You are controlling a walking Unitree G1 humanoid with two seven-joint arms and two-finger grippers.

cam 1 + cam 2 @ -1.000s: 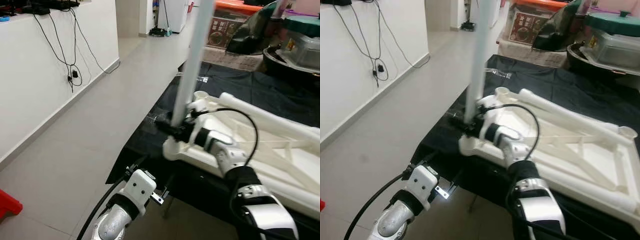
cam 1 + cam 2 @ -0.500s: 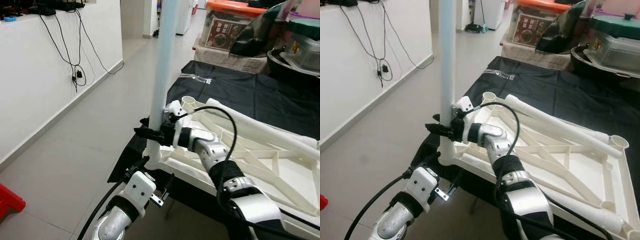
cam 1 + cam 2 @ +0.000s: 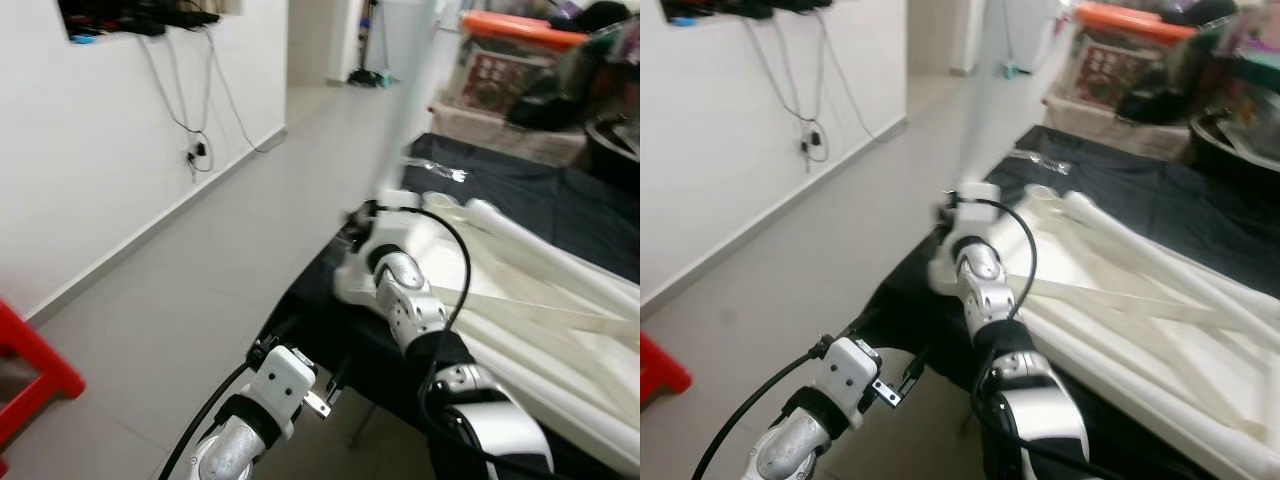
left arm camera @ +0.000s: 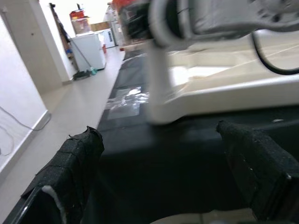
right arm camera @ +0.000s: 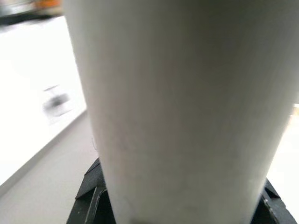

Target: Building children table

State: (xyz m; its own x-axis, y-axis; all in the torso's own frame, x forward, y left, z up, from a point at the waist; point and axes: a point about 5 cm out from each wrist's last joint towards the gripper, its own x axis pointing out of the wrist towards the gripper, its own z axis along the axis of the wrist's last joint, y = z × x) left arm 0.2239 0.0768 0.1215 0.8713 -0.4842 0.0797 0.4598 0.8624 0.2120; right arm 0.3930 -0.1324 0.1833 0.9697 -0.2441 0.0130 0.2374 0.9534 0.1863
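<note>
White table leg (image 3: 405, 110) stands upright, right gripper (image 3: 362, 222) fingers clamped on it at the tabletop (image 3: 520, 310) corner. Left gripper (image 4: 163, 182) fingers apart, low beside the black cloth (image 3: 540, 200)

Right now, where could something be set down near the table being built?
The black cloth past the upturned table lies bare. The corner where the right tool grips the leg is crowded. The bins hem the far edge.

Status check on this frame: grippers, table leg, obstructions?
Right gripper shut on white leg, upright at tabletop corner. Left gripper open, idle by table edge. Nothing blocking.
</note>
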